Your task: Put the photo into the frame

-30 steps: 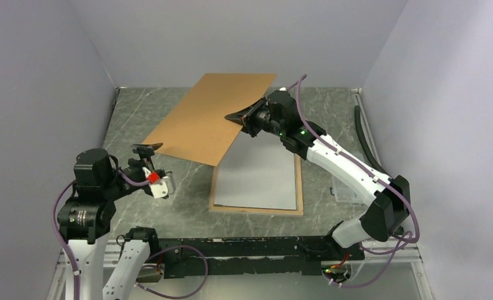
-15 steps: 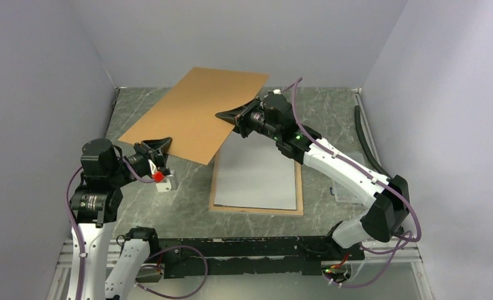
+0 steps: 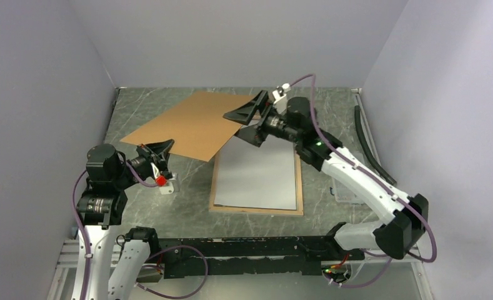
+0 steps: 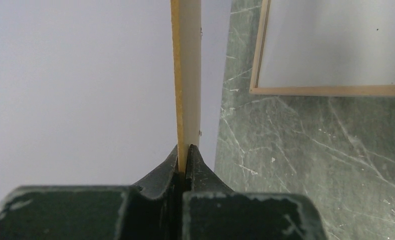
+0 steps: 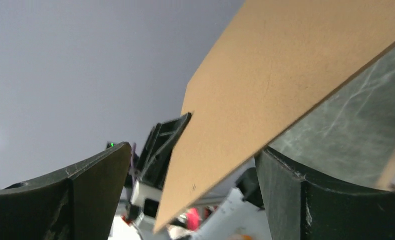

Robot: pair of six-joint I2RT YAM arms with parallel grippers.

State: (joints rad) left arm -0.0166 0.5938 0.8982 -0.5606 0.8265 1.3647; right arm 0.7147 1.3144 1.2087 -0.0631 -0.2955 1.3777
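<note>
Frame [image 3: 256, 211] lies flat, long axis pointing away from the bases; no photo discernible. Left gripper [image 3: 165, 147], left of it, pinches the board [image 3: 187, 125] by the middle of its near edge; right gripper [image 3: 233, 125] gapes around the board's edge over the frame's far end.

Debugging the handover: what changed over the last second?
The left gripper closed on the middle of the brown board's near edge. The right gripper opened and let go of the board's right edge, though its fingers still straddle it. The board shifted left and sank flatter. The frame stayed flat on the table, unmoved.
</note>
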